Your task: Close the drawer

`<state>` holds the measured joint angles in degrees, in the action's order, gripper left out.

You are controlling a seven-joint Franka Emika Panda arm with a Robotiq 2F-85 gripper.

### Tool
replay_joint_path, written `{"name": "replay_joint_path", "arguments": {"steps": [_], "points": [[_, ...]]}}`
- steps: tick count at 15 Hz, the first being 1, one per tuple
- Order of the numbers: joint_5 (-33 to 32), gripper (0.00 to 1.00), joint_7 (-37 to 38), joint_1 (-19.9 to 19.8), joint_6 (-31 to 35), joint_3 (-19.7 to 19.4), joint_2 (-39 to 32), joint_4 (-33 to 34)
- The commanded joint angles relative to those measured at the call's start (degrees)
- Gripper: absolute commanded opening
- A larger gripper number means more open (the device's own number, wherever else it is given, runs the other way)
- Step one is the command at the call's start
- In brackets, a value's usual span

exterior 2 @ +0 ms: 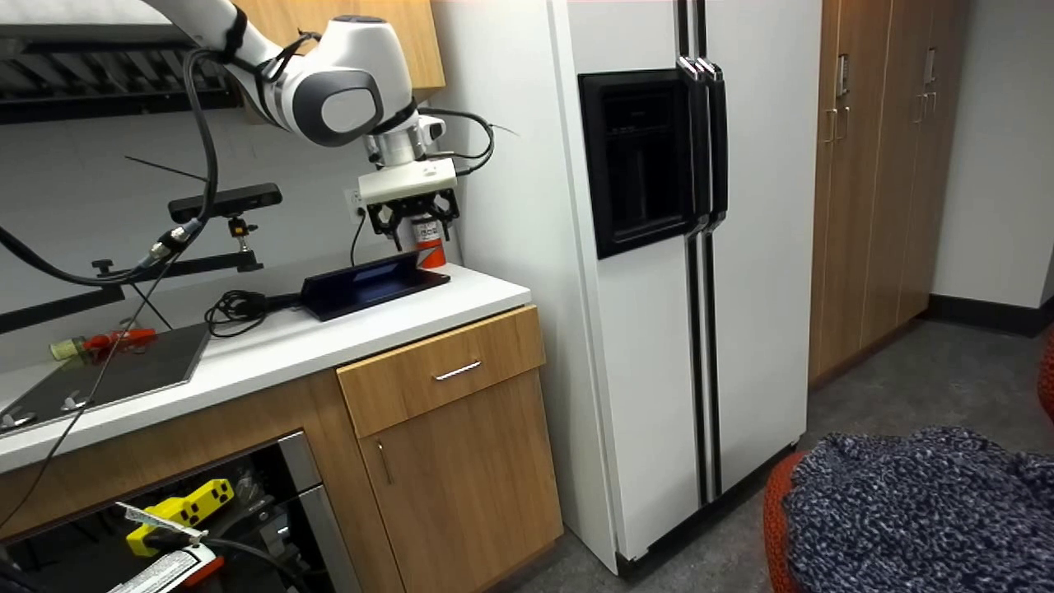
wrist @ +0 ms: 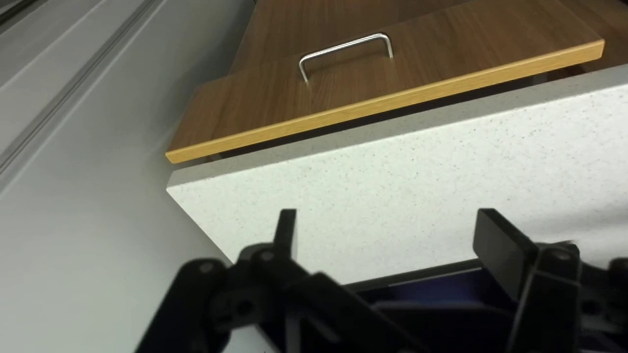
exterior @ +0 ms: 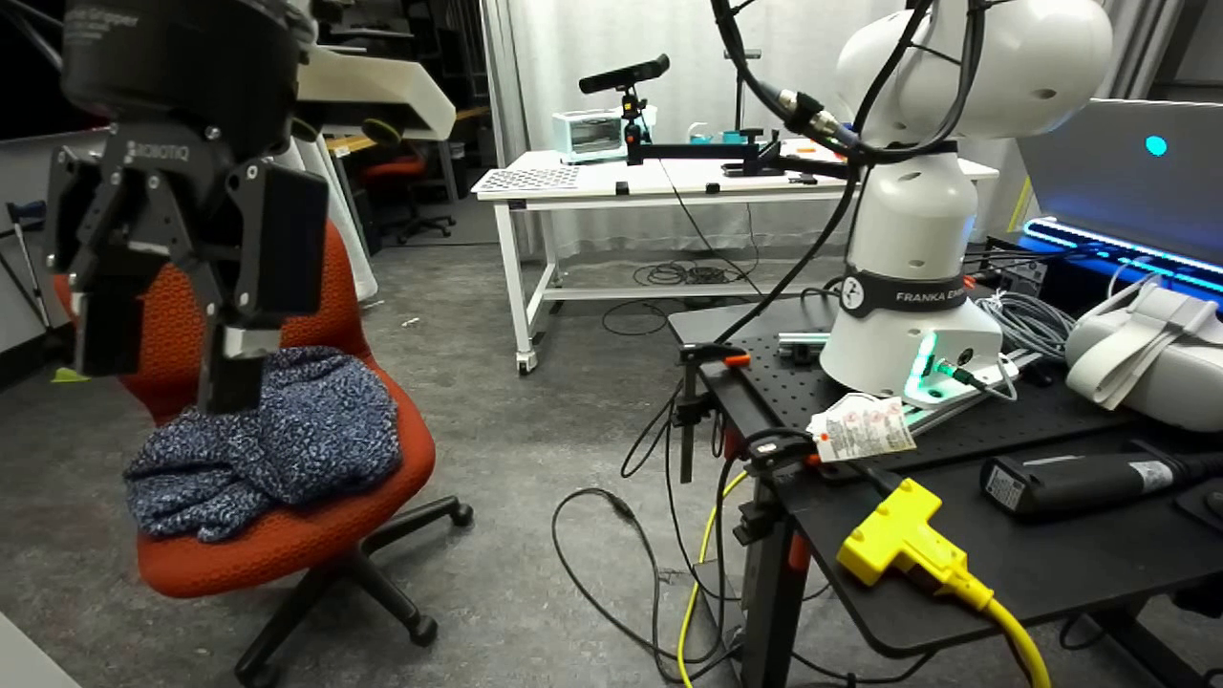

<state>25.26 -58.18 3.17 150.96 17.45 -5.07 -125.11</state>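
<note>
We list: rectangular brown-wood drawer, ajar below white speckled worktop; black two-fingered end effector above, spread wide.

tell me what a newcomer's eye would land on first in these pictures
Probably the orange chair with a speckled blue cloth on its seat, at the left of an exterior view. Next, the bright yellow outlet block at the edge of the black table, lower right there. In the wrist view, the drawer and its silver handle stand out near the top.
</note>
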Motion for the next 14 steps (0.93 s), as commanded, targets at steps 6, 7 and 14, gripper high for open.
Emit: {"name": "replay_joint_path", "arguments": {"steps": [6,7,14], "points": [[5.0,1.00,-1.9,2.2,0.9,-1.4,0.0,0.0],[5.4,1.00,-2.1,2.3,0.9,-1.4,0.0,0.0],[5.5,1.00,-2.2,2.3,0.9,-1.4,0.0,0.0]]}}
